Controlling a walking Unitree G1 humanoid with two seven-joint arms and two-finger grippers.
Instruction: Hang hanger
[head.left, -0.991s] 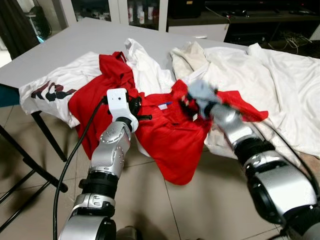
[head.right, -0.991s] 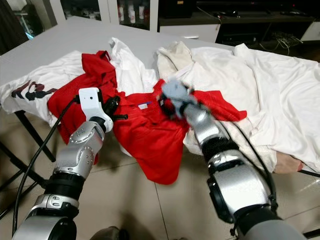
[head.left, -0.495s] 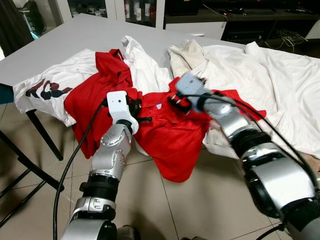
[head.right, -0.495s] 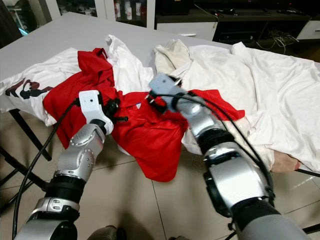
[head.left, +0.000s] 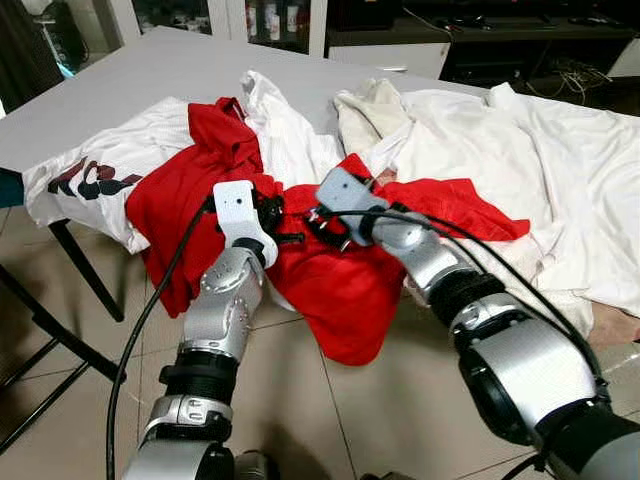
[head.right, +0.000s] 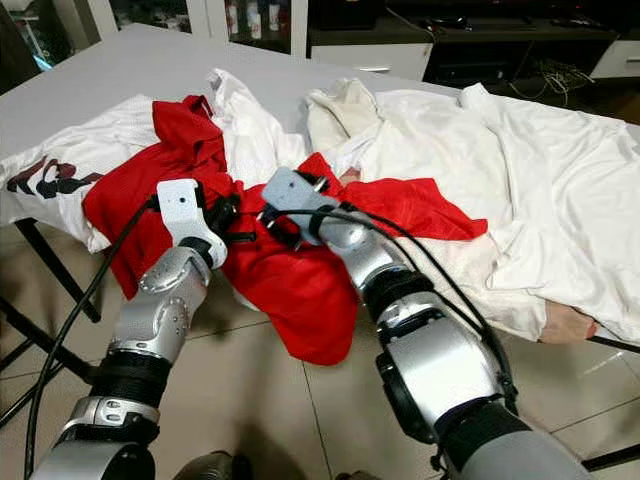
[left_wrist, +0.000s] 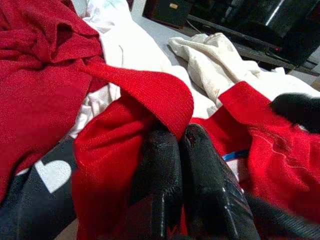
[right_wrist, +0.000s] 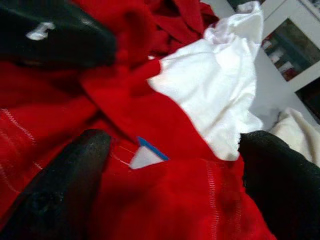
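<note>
Hanger can't be made out among the clothes; a red shirt (head.left: 340, 280) drapes over the table (head.left: 150, 85) edge. Left gripper (left_wrist: 177, 150) pinches its collar, fingers closed. Right gripper (right_wrist: 165, 165) hovers spread wide over the neck label (right_wrist: 145, 156).

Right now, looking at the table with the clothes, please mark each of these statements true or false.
1. The left claw is shut on a fold of the red shirt. True.
2. The right claw is closed tight on a white shirt. False: its fingers are spread apart over the red shirt, near the small collar label.
3. Part of the red shirt hangs over the edge of the grey table. True.
4. The white T-shirt with the dark print lies at the robot's right end of the table. False: it lies at the robot's left.
5. The clothes are folded in neat stacks. False: they lie loose and crumpled.
</note>
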